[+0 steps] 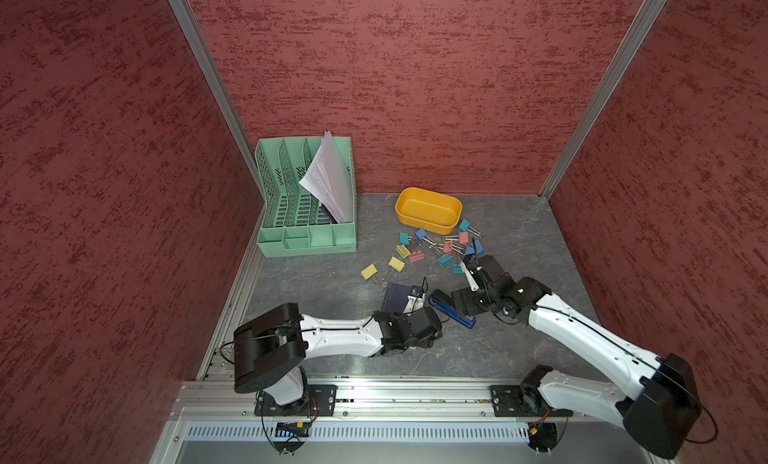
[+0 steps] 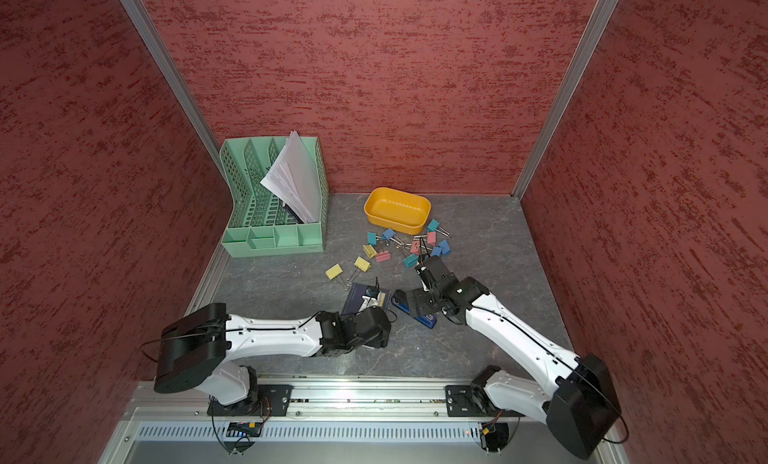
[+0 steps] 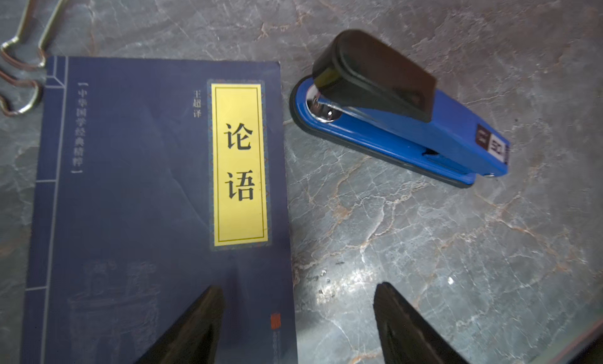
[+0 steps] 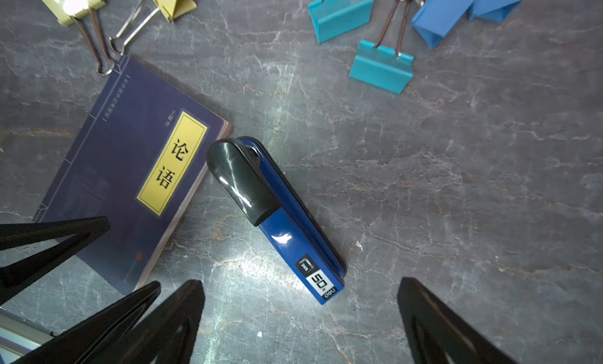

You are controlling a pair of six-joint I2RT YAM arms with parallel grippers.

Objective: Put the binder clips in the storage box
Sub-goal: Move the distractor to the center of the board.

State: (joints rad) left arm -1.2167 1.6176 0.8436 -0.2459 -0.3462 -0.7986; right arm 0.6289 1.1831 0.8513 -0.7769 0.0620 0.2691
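Several binder clips (image 1: 444,245) in yellow, pink, blue and teal lie scattered on the grey table in front of the yellow storage box (image 1: 419,222), which shows nothing inside in both top views. Two yellow clips (image 1: 369,271) lie apart to the left. My left gripper (image 3: 298,285) is open and holds nothing, with one finger over a dark blue book (image 3: 146,199) and the other over bare table. My right gripper (image 4: 300,282) is open and empty above the near end of a blue stapler (image 4: 277,215). Teal clips (image 4: 380,68) lie beyond it.
A mint green file organizer (image 1: 305,200) with papers stands at the back left. The book (image 1: 395,299) and the stapler (image 1: 453,312) lie side by side between the two arms. Red walls close in three sides. The left gripper's fingers (image 4: 98,222) reach beside the right gripper.
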